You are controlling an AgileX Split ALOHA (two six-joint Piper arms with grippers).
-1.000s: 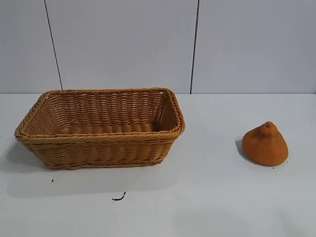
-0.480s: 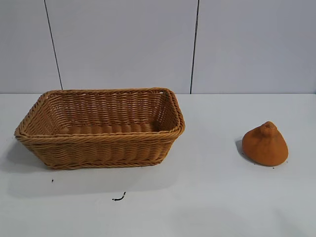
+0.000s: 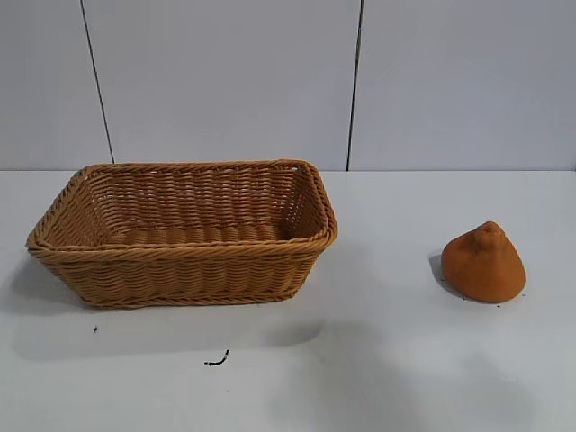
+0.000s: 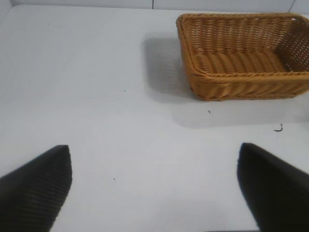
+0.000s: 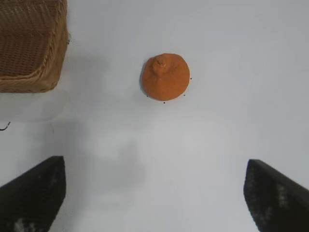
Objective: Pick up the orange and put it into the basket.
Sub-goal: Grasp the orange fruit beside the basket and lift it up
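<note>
Right wrist view shows the right tool (image 5: 154,193) spread wide, its two dark fingers (image 5: 31,195) standing far apart with only bare worktop (image 5: 217,145) between them; it holds nothing and touches nothing. At about twelve o'clock from the tool, well apart, sits the orange (image 5: 165,76). In the left wrist view the left tool (image 4: 154,188) is likewise spread wide and empty, hovering over bare surface, with the basket (image 4: 241,87) far off at about one o'clock.

Counted: one orange, one basket, two tools, one small dark squiggle (image 3: 216,360) on the worktop in front of the basket.

From the exterior view the orange lies on the worktop at roughly three o'clock from the basket, well apart from it, resting on its rounded base. It is a matte, rough-skinned, dull orange-brown lump tapering to a knobbly tip. The basket is rectangular, woven of tan-brown wicker strands, with flared sides and a braided rim; nothing is inside it.
</note>
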